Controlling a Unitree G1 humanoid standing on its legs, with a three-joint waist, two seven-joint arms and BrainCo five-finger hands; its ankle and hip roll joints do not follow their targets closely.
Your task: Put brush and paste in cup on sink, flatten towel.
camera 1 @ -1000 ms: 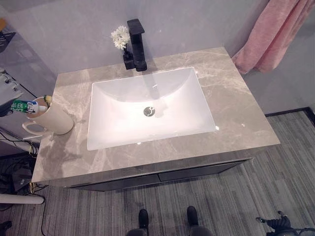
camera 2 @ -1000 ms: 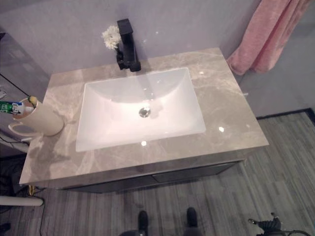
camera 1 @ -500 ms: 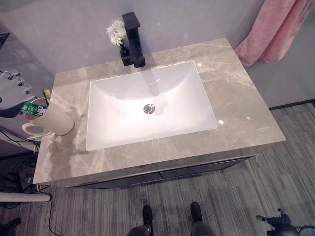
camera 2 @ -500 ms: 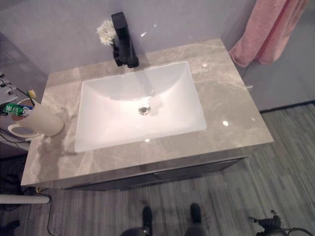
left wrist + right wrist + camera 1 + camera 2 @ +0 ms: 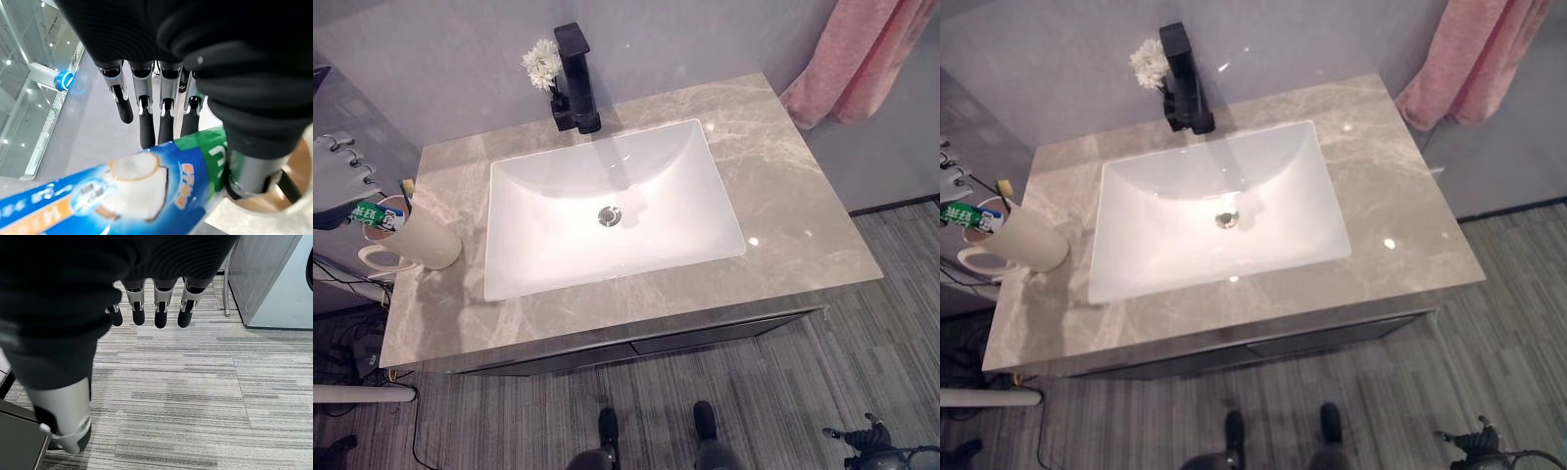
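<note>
Fingers (image 5: 146,122) straight beside glossy tube (image 5: 122,196).

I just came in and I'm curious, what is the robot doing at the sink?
The robot's left hand holds the green-and-blue toothpaste tube at the cream mug-shaped cup at the left end of the grey marble counter. A toothbrush already sticks out of the cup. The pink towel hangs bunched at the right. The right hand hangs open above the floor.
</note>
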